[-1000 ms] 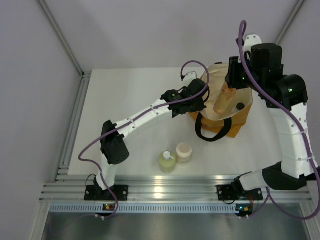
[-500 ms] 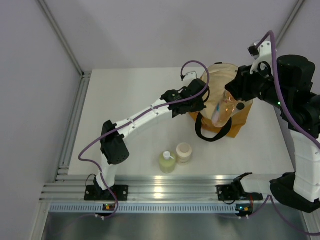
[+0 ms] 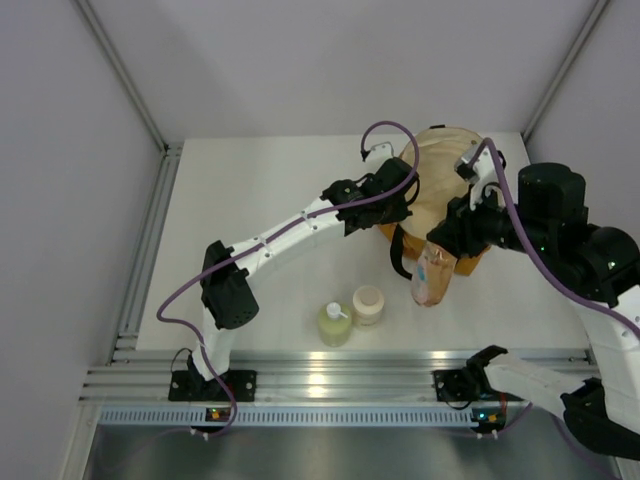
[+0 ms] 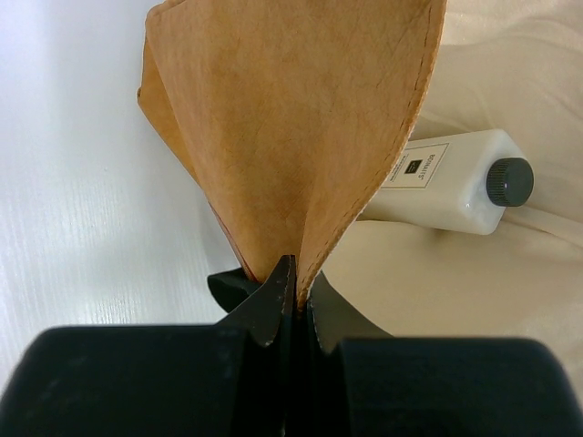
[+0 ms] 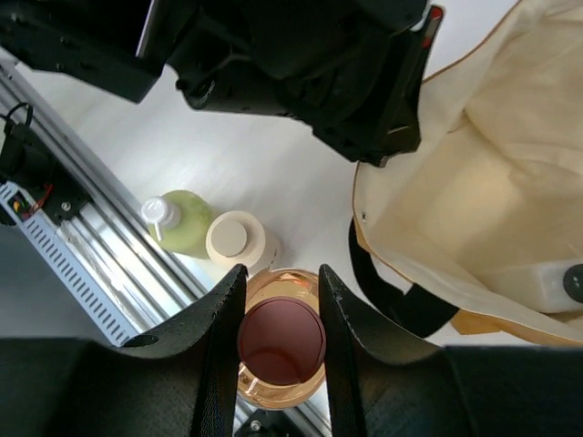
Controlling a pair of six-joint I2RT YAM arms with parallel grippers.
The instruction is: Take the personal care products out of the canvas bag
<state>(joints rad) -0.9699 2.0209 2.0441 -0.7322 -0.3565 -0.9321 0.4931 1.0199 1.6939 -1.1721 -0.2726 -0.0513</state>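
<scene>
No writing can be read in any view. A pale rectangular label shows on the black-capped bottle (image 4: 455, 187), which lies on its side on the cream lining inside the canvas bag (image 4: 301, 118). It carries a small dark square mark and a few lines of fine print, all too small to make out.

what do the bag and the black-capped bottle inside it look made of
The canvas bag: matte tan woven fabric, going by its creases and fine grain; cream cloth lining. The black-capped bottle: smooth, slightly glossy body, plastic or glass, cannot tell which; printed label.
</scene>
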